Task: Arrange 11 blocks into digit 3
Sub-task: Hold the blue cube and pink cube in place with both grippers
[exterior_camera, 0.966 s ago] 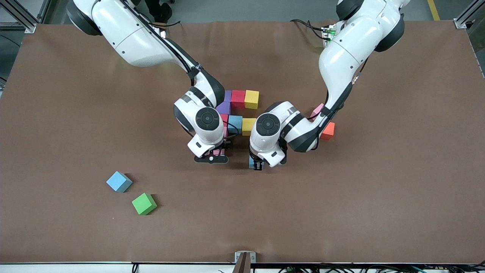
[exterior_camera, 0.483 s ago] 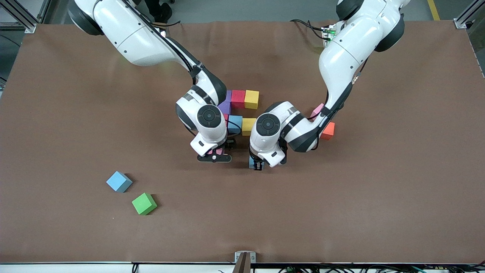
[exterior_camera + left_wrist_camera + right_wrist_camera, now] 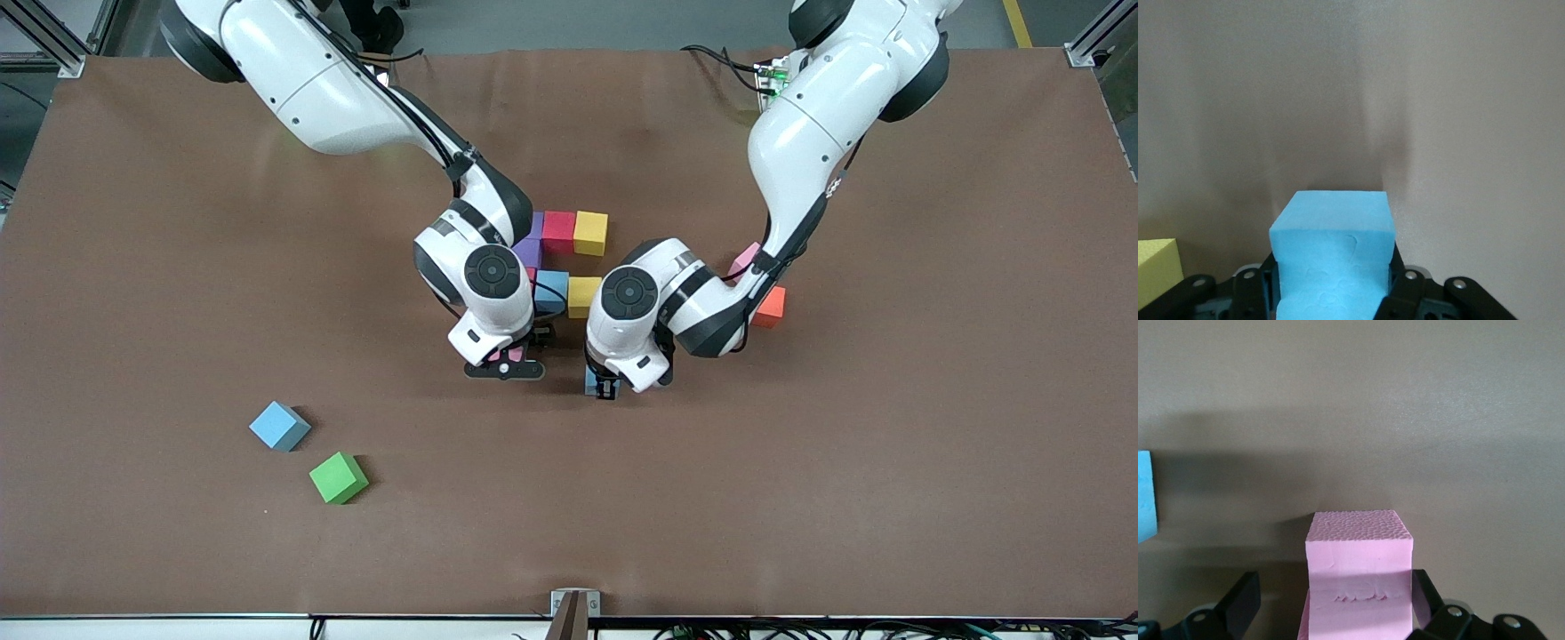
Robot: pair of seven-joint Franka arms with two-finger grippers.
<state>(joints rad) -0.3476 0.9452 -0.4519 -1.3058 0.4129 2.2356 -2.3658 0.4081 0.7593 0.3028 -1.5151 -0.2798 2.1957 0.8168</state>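
While a blue cube (image 3: 1333, 257) is clamped in the left claw (image 3: 605, 388) beside the part-built 3 (image 3: 562, 258) at mid-desk, the right claw (image 3: 504, 367) is spread wide around a pink cube (image 3: 1358, 577). If either is lowered crooked, neighbouring cubes may be displaced.

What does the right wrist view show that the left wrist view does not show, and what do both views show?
Only the right wrist view: a pink block between the open jaws of the right gripper, only the left finger standing apart from it, and an edge of a light blue block at the side.

Only the left wrist view: the left gripper shut on a light blue block, and a corner of a yellow block.

Both: the brown table and one block between the jaws.
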